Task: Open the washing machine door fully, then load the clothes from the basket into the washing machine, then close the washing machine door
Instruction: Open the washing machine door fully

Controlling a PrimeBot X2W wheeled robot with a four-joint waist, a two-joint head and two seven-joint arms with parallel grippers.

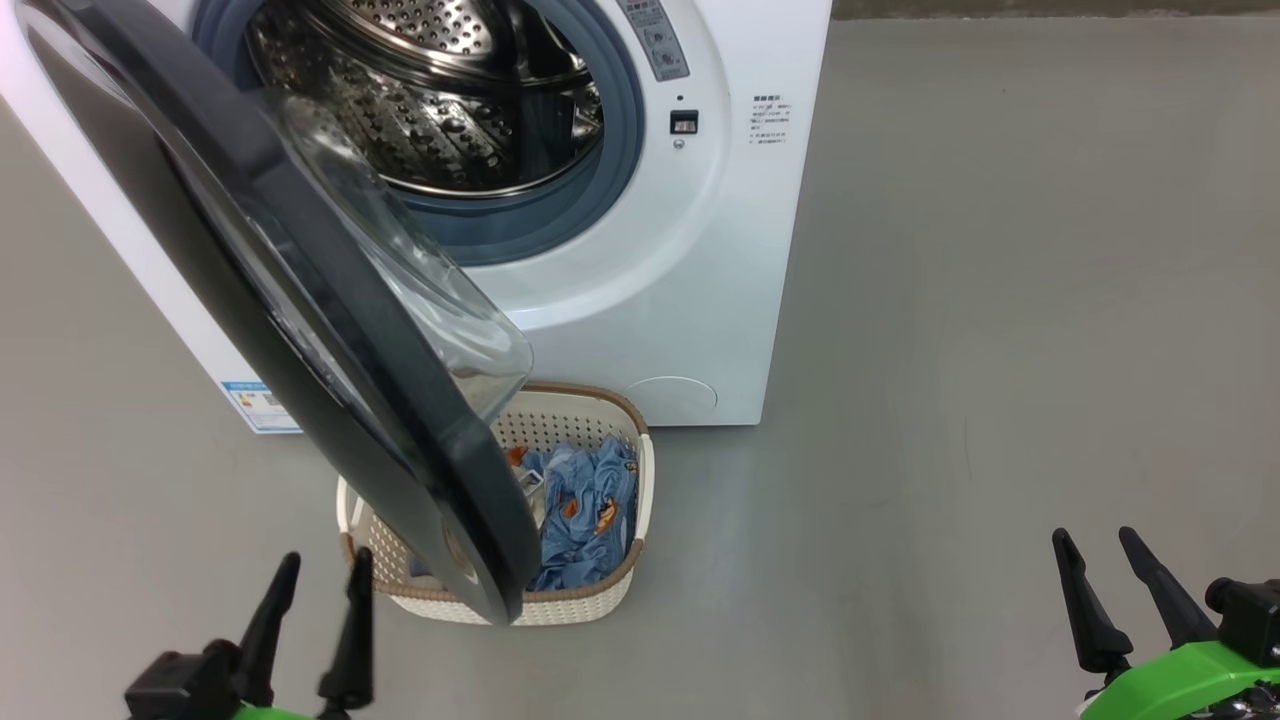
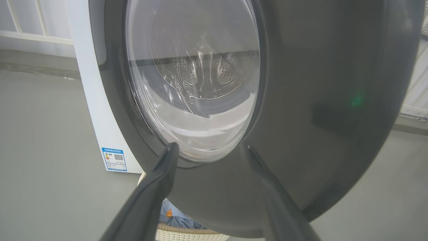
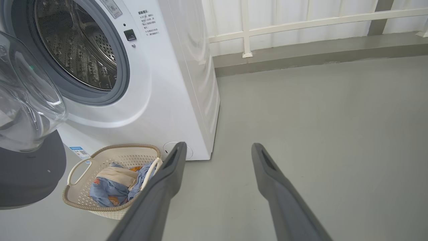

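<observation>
Plainly, grey floor (image 1: 1000, 300) is spread round the white steel-drummed washing machine (image 1: 700, 300). Its black-rimmed glass door (image 1: 330, 330) is faced closely by the released, empty left gripper (image 1: 329, 555).

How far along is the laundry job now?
The washing machine door is partway open. The open left hand points at its rim, likely to grip it. The clothes lie in the basket, none visible in the drum; loading and closing remain.

The left claw (image 1: 328, 556) rests at the lower left of the head view, its two dark fingers (image 1: 352, 630) pointing up and standing apart, gripping nothing. The right claw (image 1: 1093, 534) rests at the lower right, fingers tilted slightly leftward, spread wide and empty.
</observation>
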